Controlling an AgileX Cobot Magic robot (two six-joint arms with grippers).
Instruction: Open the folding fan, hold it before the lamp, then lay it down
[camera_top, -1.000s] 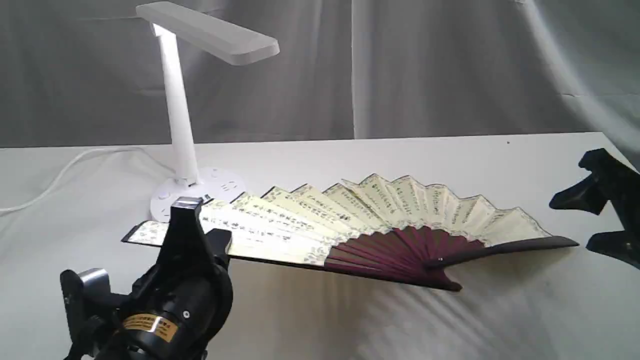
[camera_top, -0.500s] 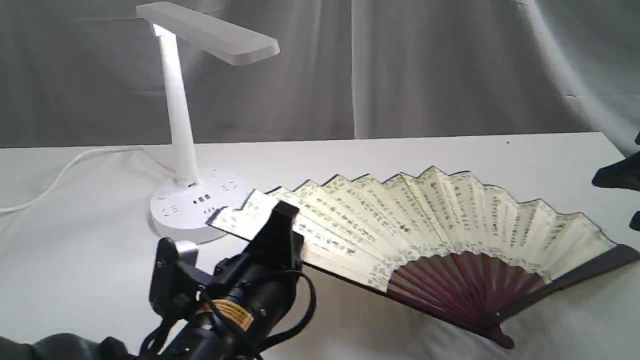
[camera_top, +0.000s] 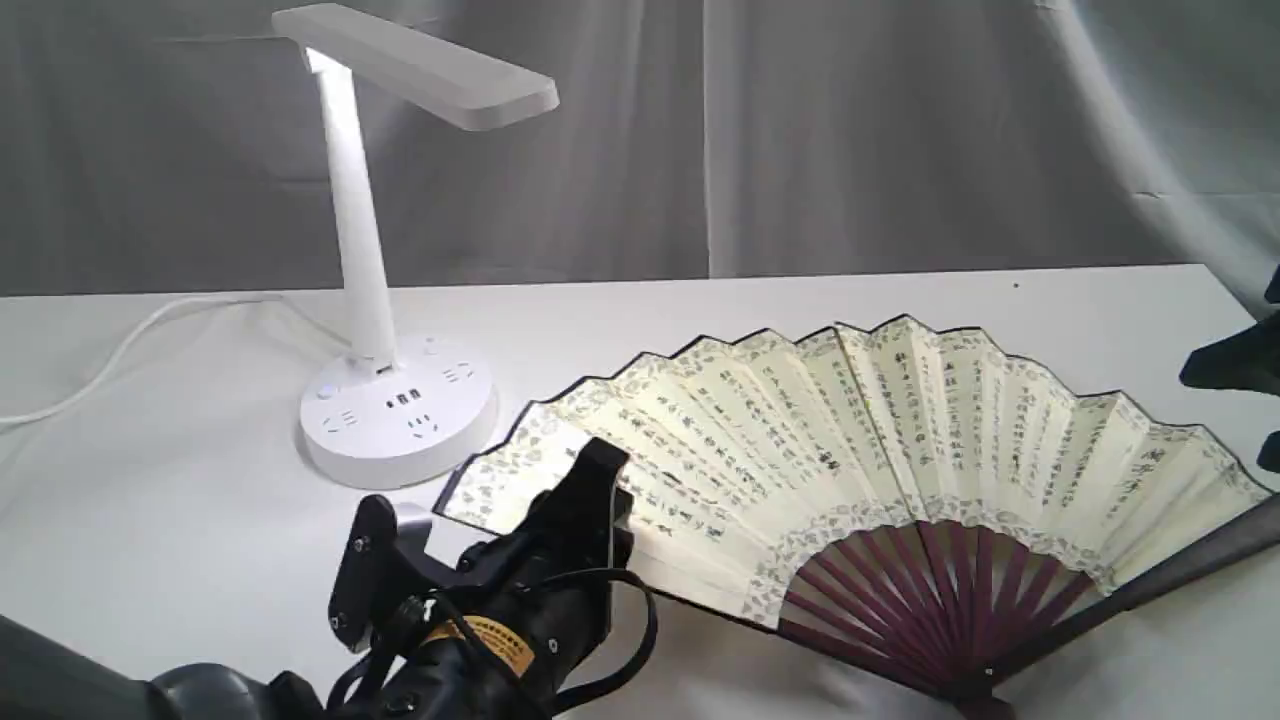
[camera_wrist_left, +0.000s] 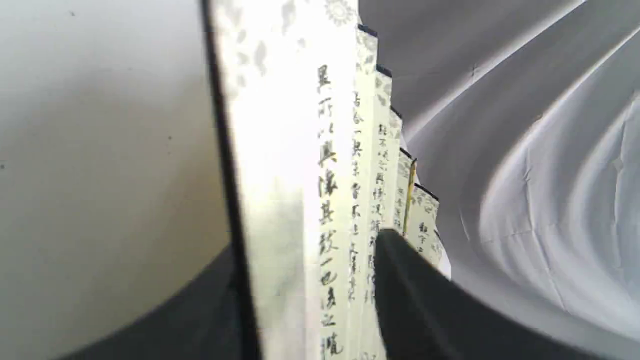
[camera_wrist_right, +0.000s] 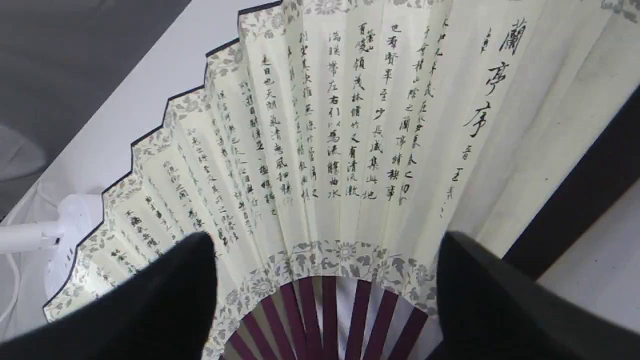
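Fingers (camera_wrist_left: 425, 310) of your left gripper (camera_top: 592, 485) sit nearest the exterior camera, low and left of centre, at the left end of the folding fan (camera_top: 900, 420). In the left wrist view the fan's last cream fold runs between the two dark fingers, which stand apart on either side of it. You cannot tell from either view whether they press on the paper or only flank it.

Beyond that, the fan is spread wide on the white tablecloth (camera_top: 200, 520), calligraphy face up. Its maroon ribs (camera_top: 930, 590) converge on a pivot at the bottom edge of the exterior view, and its dark right guard (camera_top: 1190, 560) runs off toward the right edge. Its left end is off the cloth.

Your right gripper (camera_wrist_right: 325, 237) hangs over the fan's right half with its fingers spread wide and nothing between them. In the exterior view only its dark tips show at the right border.

Further back and to the left stands the lamp (camera_top: 365, 230), lit, with its round base (camera_top: 400, 430) just beside the fan's left tip but apart from it. Its white cord (camera_top: 130, 340) trails off to the left. A grey curtain (camera_top: 900, 140) closes the scene behind the table.
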